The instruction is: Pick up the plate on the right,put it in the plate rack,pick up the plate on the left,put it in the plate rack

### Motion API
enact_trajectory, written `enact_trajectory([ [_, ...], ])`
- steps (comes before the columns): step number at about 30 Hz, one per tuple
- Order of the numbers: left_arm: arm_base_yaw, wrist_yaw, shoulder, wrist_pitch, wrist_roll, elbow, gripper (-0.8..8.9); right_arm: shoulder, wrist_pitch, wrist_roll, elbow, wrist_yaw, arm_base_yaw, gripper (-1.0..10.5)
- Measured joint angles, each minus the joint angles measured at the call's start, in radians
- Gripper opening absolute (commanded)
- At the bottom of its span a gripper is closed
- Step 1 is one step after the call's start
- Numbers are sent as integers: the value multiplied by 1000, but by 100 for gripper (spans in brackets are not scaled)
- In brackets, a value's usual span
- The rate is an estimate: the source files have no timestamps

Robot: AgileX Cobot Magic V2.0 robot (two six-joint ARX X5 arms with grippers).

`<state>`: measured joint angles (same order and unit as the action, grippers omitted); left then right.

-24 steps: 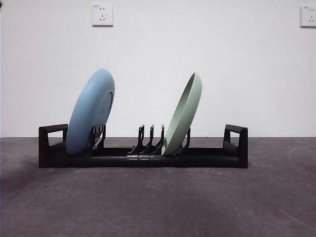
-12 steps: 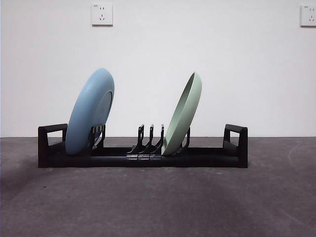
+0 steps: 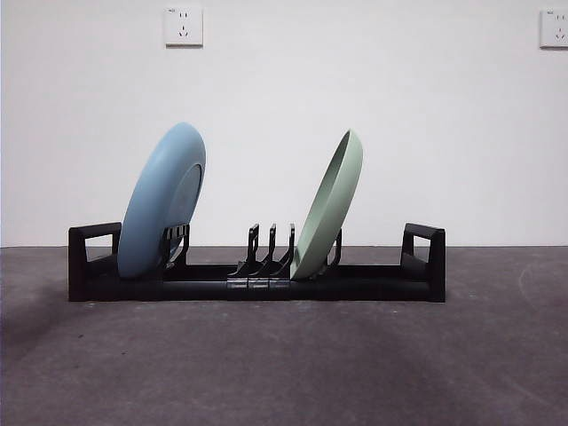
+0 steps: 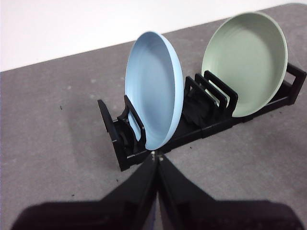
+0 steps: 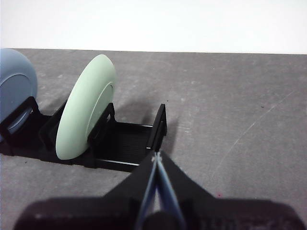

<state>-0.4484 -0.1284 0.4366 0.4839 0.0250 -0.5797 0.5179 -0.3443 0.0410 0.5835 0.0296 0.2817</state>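
Observation:
The black plate rack [image 3: 417,286] lies across the grey table, seen end to end in the front view. A light blue plate [image 3: 161,202] stands tilted in its left end and a pale green plate [image 3: 328,206] leans in the prongs right of centre. My left gripper [image 4: 156,155] is shut and holds nothing; it hovers on the near side of the rack [image 4: 120,143], well away from the blue plate [image 4: 151,91]. My right gripper [image 5: 156,157] is shut too and holds nothing, back from the rack's right end [image 5: 158,125] beside the green plate [image 5: 86,112]. Neither arm shows in the front view.
Two white wall sockets [image 3: 184,26] hang on the white back wall. Bare grey tabletop [image 3: 284,364] stretches in front of the rack and on both sides of it.

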Motion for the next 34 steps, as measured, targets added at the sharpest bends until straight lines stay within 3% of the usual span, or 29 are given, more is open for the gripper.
enact_trajectory([
  [9,5,0,3,-68,40,0,-3,0,0,0,0,0,0,3],
  [15,117,73,-53,-128,102,32,-3,0,0,0,0,0,0,3],
  [22,266,158,-198,-236,113,208,-3,0,0,0,0,0,0,3],
  [34,335,160,-400,-271,87,499,-3,0,0,0,0,0,0,3],
])
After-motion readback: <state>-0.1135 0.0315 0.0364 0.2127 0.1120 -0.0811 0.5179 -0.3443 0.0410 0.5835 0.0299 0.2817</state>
